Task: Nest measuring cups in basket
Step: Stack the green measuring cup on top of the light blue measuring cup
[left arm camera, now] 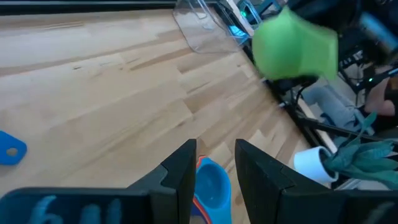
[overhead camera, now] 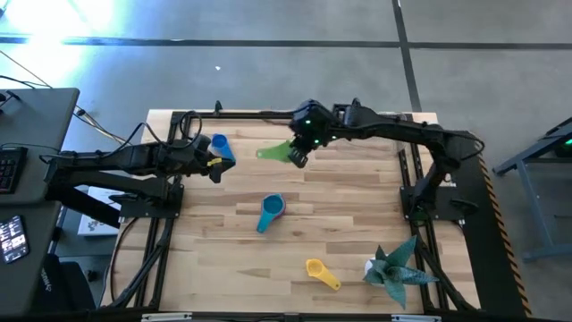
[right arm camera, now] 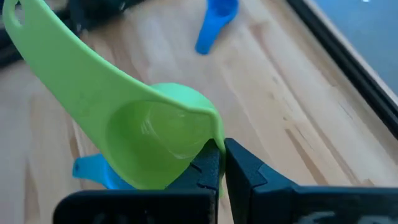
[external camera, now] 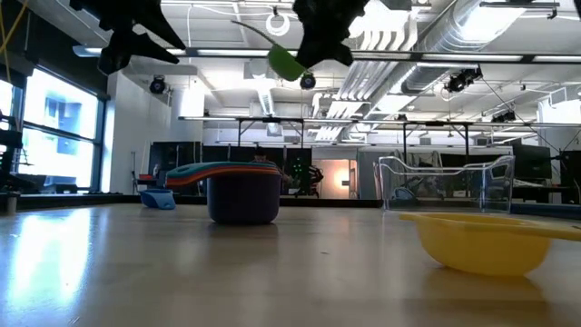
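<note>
Above the table (overhead camera: 357, 197), green cup (right arm camera: 155, 140) in right hand (right arm camera: 221, 165).

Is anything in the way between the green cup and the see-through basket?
Nothing I can see. The right hand holds the green cup up in the air. The basket stands open on top, with nothing showing inside. The stack of cups sits off to one side, apart from it.
</note>
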`<action>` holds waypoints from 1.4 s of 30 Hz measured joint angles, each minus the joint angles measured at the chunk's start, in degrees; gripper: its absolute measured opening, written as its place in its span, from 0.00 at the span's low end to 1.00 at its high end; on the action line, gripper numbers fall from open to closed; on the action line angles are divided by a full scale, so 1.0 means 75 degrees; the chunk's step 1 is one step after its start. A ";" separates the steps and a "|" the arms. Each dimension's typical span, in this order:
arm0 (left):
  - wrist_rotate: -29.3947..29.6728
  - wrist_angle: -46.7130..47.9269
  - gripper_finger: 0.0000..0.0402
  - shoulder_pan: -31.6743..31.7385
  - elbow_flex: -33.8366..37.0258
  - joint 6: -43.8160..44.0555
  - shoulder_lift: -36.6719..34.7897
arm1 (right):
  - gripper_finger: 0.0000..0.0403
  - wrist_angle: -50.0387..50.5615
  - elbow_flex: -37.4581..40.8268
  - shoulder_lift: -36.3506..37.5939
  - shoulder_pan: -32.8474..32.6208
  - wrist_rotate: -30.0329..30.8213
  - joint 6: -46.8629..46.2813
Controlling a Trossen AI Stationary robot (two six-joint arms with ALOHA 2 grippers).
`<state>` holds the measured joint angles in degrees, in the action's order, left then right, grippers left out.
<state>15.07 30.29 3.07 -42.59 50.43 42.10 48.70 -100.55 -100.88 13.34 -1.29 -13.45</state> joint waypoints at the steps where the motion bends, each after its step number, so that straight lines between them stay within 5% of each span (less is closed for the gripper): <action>1: 0.0003 -0.0004 0.25 0.0000 0.0000 0.0042 -0.0027 | 0.00 0.0152 -0.0200 -0.0169 -0.0023 -0.0076 0.0208; 10: 0.0389 -0.0011 0.25 0.0000 -0.0003 0.0070 -0.0283 | 0.00 0.1027 -0.1337 -0.1328 -0.0294 -0.0513 0.1658; 28: 0.0511 0.0003 0.25 0.0002 -0.0003 0.0069 -0.0279 | 0.00 0.0301 -0.1361 -0.2504 -0.1280 -0.1167 0.3766; 42: 0.0510 0.0045 0.25 0.0000 -0.0003 0.0065 -0.0279 | 0.00 0.0209 -0.1361 -0.3208 -0.1386 -0.0823 0.4263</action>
<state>18.90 30.62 3.07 -42.61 50.92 40.01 50.28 -110.76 -124.95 2.94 -7.46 18.52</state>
